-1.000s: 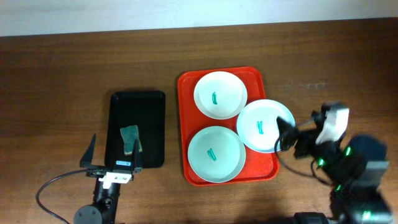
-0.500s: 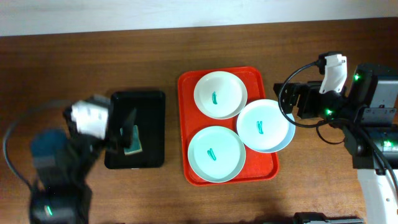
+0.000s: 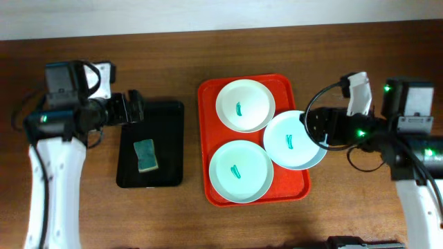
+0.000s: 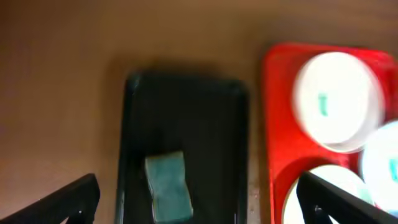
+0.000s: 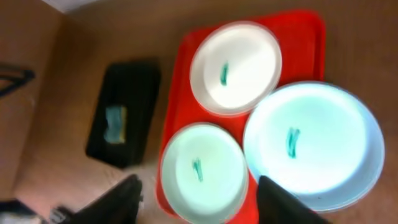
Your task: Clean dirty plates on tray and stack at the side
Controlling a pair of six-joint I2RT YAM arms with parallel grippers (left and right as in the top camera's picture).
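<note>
The right hand (image 5: 198,182), fingers apart, sits at the right edge of the pale blue plate (image 3: 291,140), well above it, where it overhangs the red tray (image 3: 208,138).

From above I see a brown wooden table (image 3: 208,55). Right of centre lies a red tray (image 3: 208,131) carrying three pale plates, each with a green smear: a top plate (image 3: 245,105), a lower plate (image 3: 240,171), and a right plate (image 3: 294,140) overhanging the tray's right rim. My right gripper (image 3: 313,128) hovers at that plate's outer edge. To the left, a black tray (image 3: 169,138) holds a green sponge (image 3: 145,154), and my left gripper (image 3: 133,108) sits over its upper left corner.
</note>
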